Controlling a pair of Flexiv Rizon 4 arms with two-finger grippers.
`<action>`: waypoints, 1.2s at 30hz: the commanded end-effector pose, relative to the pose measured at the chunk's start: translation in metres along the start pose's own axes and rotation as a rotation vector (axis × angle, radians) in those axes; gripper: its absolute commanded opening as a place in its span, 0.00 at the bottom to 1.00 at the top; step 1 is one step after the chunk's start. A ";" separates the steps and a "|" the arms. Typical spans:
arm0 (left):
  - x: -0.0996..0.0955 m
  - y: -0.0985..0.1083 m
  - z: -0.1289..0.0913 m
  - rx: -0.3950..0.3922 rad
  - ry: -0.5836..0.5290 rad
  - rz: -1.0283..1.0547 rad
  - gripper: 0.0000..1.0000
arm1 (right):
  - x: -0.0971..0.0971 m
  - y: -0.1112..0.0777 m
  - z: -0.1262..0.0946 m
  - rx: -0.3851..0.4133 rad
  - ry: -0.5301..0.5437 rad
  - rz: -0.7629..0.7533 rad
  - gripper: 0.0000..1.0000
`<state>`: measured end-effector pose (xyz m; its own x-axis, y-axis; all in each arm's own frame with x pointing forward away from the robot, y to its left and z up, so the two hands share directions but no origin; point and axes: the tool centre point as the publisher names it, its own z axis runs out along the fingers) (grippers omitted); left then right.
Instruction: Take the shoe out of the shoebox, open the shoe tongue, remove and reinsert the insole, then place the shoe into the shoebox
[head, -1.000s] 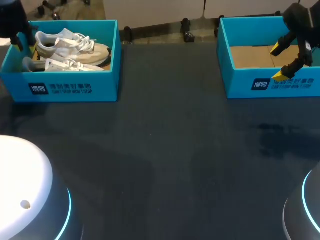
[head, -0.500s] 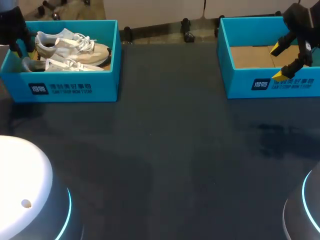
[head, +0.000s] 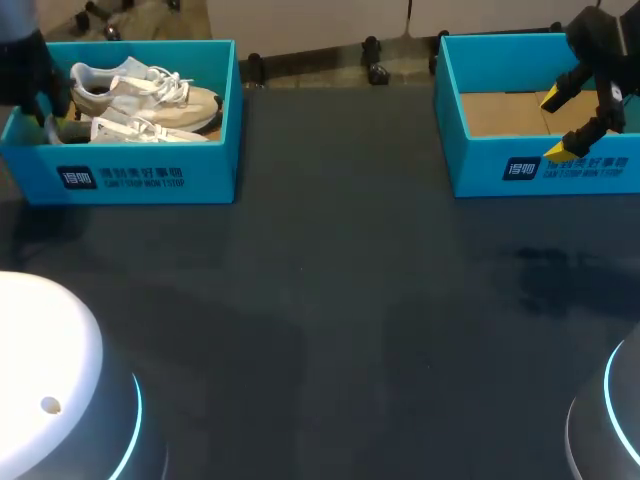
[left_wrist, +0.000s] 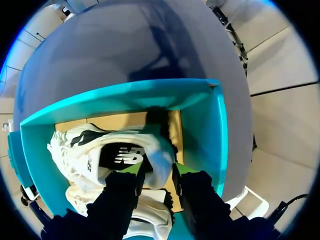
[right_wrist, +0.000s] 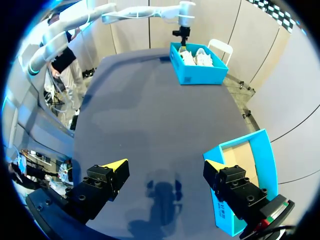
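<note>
Left arm (head: 22, 72) lower, over shoe (left_wrist: 95, 150) heel

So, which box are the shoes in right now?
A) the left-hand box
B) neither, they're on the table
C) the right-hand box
A: the shoes lie in the left-hand box; the right-hand box shows only its bare cardboard floor.

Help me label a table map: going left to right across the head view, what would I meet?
left shoebox with the shoes in it → bare stretch of table → right shoebox, nothing in it. Both grippers overlap the boxes, so they are left out.
</note>
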<state>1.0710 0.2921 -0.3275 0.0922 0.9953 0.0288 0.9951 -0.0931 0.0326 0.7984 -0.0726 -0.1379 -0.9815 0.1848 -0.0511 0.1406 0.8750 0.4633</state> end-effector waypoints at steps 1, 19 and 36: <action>0.002 -0.002 0.008 -0.012 -0.001 -0.008 0.37 | -0.001 0.001 0.001 0.003 0.002 0.001 1.00; 0.010 0.000 0.029 -0.008 -0.023 -0.011 0.42 | -0.001 0.001 0.001 0.003 0.002 0.001 1.00; 0.012 0.003 0.044 -0.001 -0.013 0.002 0.37 | -0.001 0.001 0.001 0.003 0.002 0.001 1.00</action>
<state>1.0749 0.3049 -0.3677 0.0845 0.9963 0.0164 0.9954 -0.0852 0.0432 0.7984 -0.0726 -0.1379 -0.9814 0.1848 -0.0511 0.1406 0.8749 0.4634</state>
